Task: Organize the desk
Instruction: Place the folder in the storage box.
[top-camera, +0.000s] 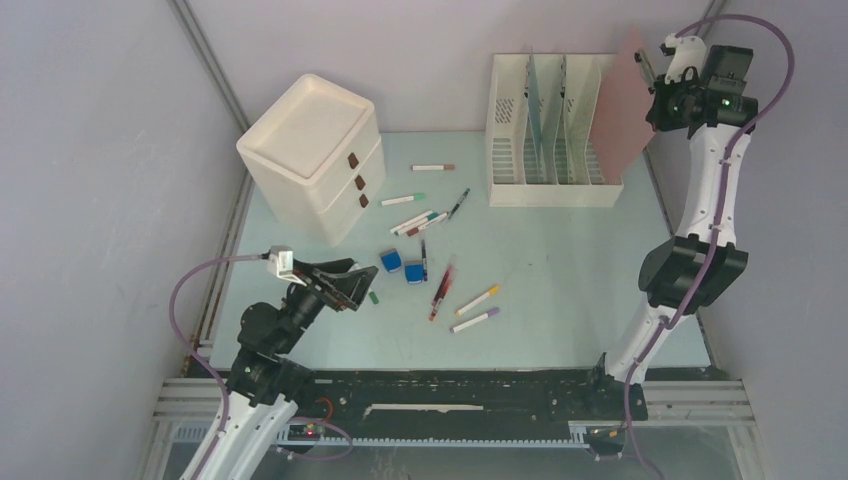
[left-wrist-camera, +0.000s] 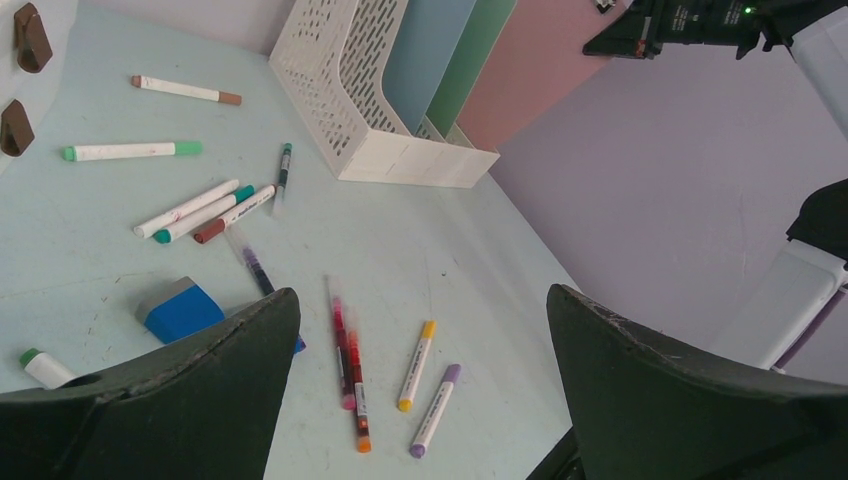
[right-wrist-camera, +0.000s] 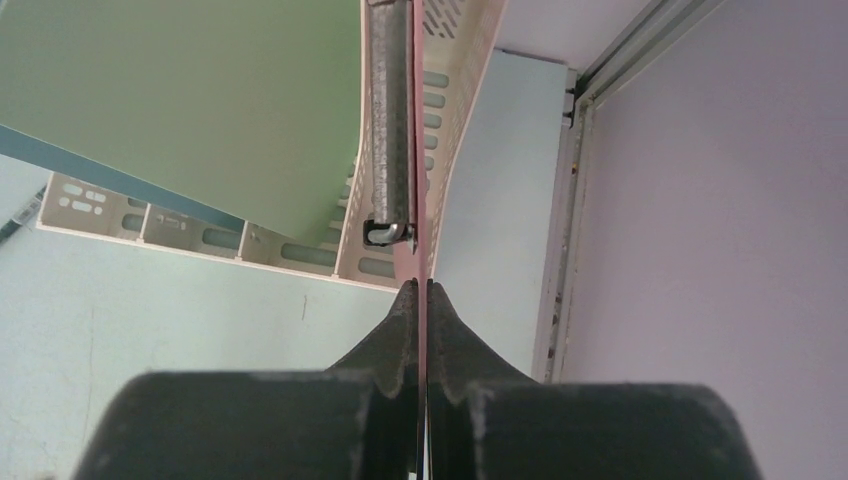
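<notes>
A: Which step was in hand?
B: Filing. The right gripper was clamped on the pink folder at the right end of the rack; next I'd say it needed lowering straight in.
A: And the left gripper?
B: Wide open and empty, above pens strewn mid-desk. The folder's bottom edge was hidden, so I couldn't tell if it was seated

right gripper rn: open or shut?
Shut, on the pink folder. In the right wrist view the right gripper has both fingertips pressed against the folder's thin edge, no gap.
</notes>
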